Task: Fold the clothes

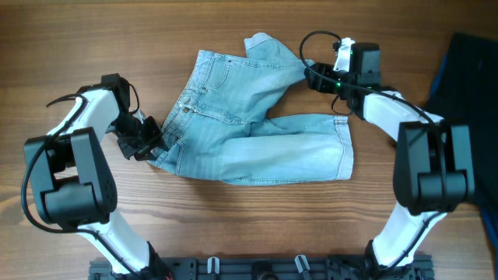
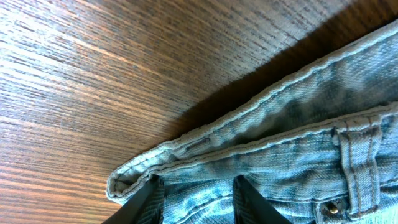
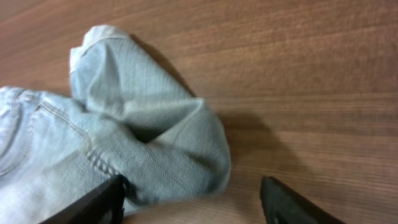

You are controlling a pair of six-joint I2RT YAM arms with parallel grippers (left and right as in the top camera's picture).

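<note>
The light blue denim shorts [image 1: 257,136] lie crumpled in the middle of the table, waistband to the left. One leg points right and the other is bunched up at the back. My left gripper [image 1: 152,144] is at the left waistband corner. In the left wrist view its fingers [image 2: 199,202] are part open at the denim [image 2: 298,124], and the waistband edge is raised and casts a shadow. My right gripper [image 1: 310,74] is beside the bunched back leg. In the right wrist view its fingers [image 3: 193,202] are wide open, with the folded leg [image 3: 143,124] just ahead and by the left finger.
A dark navy cloth with a bright blue edge [image 1: 467,70] lies at the far right of the wooden table [image 1: 101,39]. A black rail [image 1: 257,268] runs along the front edge.
</note>
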